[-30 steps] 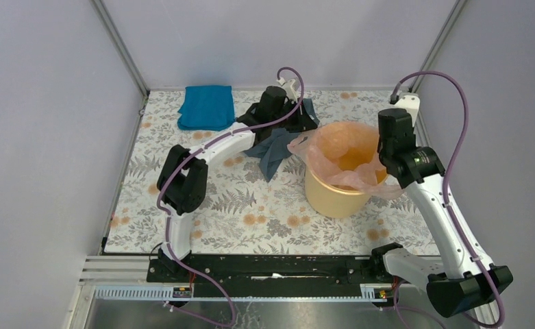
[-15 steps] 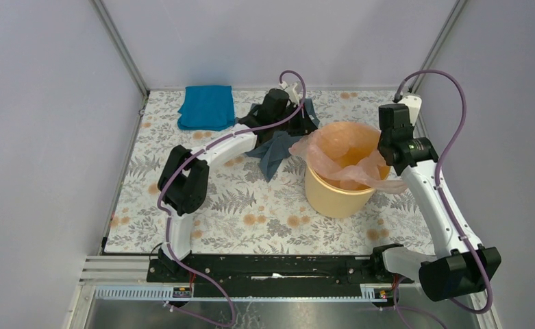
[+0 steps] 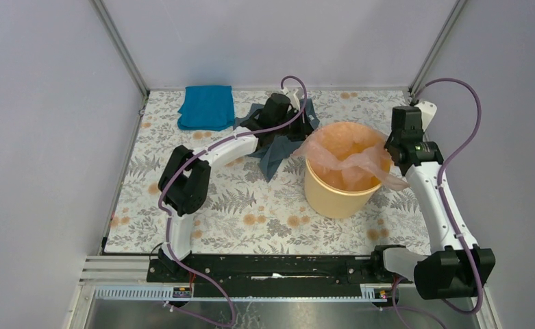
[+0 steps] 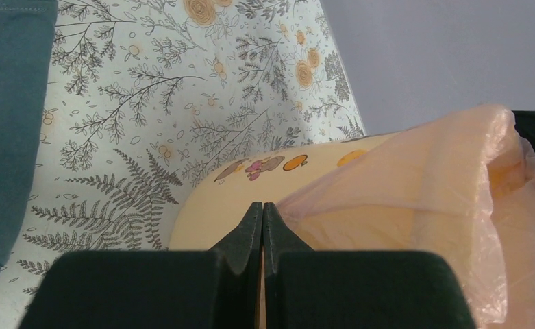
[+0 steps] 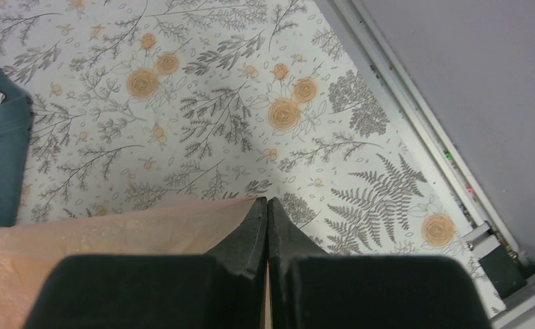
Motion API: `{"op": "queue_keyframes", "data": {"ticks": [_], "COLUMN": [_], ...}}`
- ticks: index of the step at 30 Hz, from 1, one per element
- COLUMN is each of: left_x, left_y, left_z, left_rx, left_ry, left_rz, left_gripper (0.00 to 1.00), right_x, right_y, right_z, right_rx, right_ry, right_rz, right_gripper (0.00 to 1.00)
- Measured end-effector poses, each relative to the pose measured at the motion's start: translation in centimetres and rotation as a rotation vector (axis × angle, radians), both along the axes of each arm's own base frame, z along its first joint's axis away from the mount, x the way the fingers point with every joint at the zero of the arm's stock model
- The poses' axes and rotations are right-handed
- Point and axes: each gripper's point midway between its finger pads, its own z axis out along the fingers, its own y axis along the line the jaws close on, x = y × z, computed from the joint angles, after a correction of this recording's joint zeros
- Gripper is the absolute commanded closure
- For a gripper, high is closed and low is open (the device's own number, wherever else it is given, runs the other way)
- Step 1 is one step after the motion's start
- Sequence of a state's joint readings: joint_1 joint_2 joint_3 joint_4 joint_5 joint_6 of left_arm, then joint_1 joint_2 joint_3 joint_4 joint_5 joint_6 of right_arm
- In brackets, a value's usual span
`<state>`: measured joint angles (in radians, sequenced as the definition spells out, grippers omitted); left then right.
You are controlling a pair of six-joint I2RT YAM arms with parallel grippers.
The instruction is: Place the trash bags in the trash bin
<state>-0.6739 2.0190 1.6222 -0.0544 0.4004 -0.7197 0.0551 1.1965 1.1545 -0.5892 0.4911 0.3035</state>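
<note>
The trash bag [image 3: 346,156] lay draped over the mouth of the trash bin [image 3: 336,199], which stood toward the right side of the table [image 3: 237,205]. The left gripper [image 4: 262,205] was clenched on the film at the bin's left rim and the right gripper [image 5: 267,201] on it at the right rim, stretching it across. The step appeared to be seating the bag in the bin. The next move likely called for drawing the edges down over the rim, clear of the grey garment [image 3: 271,156] just beside it.
</note>
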Motion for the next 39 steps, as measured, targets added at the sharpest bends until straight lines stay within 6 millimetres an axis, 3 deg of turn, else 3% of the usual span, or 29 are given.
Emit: {"op": "queue_keyframes", "data": {"ticks": [7,10,12,14,17,21,24,27,30,36,39], "left_x": [-0.9,-1.7,-1.9,-1.9,-2.0,-2.1,-2.2,-2.3,-2.5,-2.8,-2.9], "left_y": [0.7,1.2,1.4,1.5,1.6,1.6,1.7,1.8,1.9,2.0,2.1], "left_z": [-2.3,-3.7,-3.8,-3.6,-3.2,-3.2,-3.3,-3.3,-3.3,-3.7,-3.6], "left_rx": [0.032,0.053,0.056,0.054,0.054,0.056,0.059,0.059,0.057,0.057,0.054], "left_ry": [0.041,0.078,0.084,0.081,0.080,0.083,0.087,0.093,0.101,0.114,0.115], "left_rz": [-0.001,-0.001,0.000,0.000,0.000,0.001,0.001,0.002,0.005,0.008,0.009], "left_gripper": [1.00,1.00,1.00,1.00,1.00,1.00,1.00,1.00,1.00,1.00,1.00], "right_x": [-1.8,-3.7,-4.6,-5.5,-6.1,-8.3,-10.6,-13.0,-14.6,-13.9,-13.3], "right_y": [0.9,1.4,1.3,1.2,1.1,1.6,4.4,9.4,12.8,15.9,17.0], "right_z": [-1.4,-2.7,-2.5,-1.3,2.6,7.1,8.2,8.6,8.7,8.0,6.8], "right_rx": [0.094,0.115,0.112,0.101,0.087,0.095,0.187,0.344,0.448,0.465,0.440], "right_ry": [-0.036,0.042,0.082,0.107,0.055,-0.044,-0.087,-0.129,-0.142,-0.089,-0.023], "right_rz": [-0.003,0.013,0.016,0.022,0.037,0.092,0.247,0.499,0.683,0.888,0.951], "right_gripper": [0.69,0.53,0.45,0.33,0.16,0.03,0.03,0.13,0.18,0.20,0.29]}}
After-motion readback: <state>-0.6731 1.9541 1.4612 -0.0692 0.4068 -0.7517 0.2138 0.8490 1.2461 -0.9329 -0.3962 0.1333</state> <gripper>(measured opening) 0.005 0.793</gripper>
